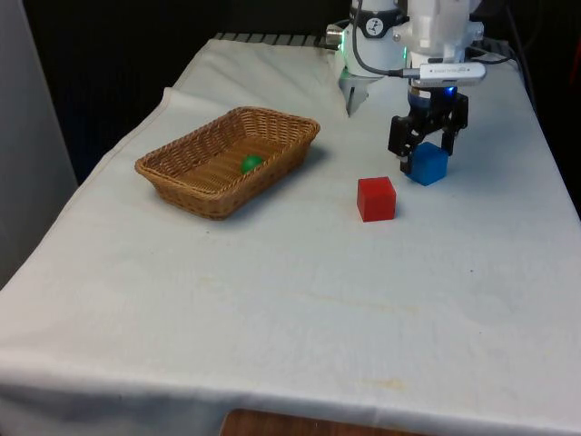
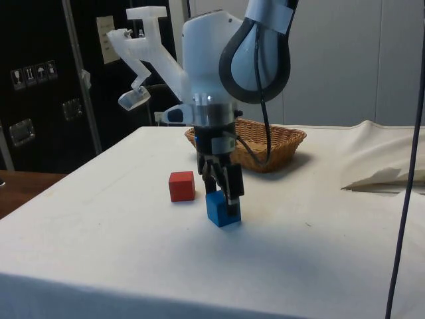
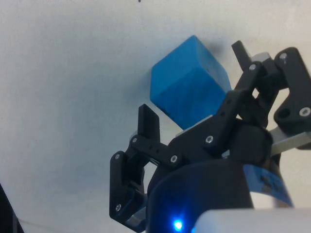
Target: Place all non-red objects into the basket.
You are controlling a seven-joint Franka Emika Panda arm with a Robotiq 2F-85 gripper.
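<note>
Reaching down to the white-clothed table with the black gripper, bracketing a blue wooden cube that is sitting flat on the cloth toward the front view's right. Keeping the jaws released and spread, with one of the fingers standing at each side of the blue cube; meeting the cube roughly square to its faces in the wrist view, and not showing clearly whether either pad is touching it. Hanging upright in the side view, gripper tips dipping down around the top of the blue cube. Leaving a red cube lying just beside the blue one, nearer the camera and toward the front view's left, apart from it and from the gripper. Showing the red cube again in the side view, resting on the cloth near the blue one. Standing well apart, toward the front view's left, an oblong wicker basket, holding a small green ball on its floor. Showing the basket behind the arm in the side view. Bearing several small pale stickers with pictograms on the dark cabinets behind, too small for reading.
</note>
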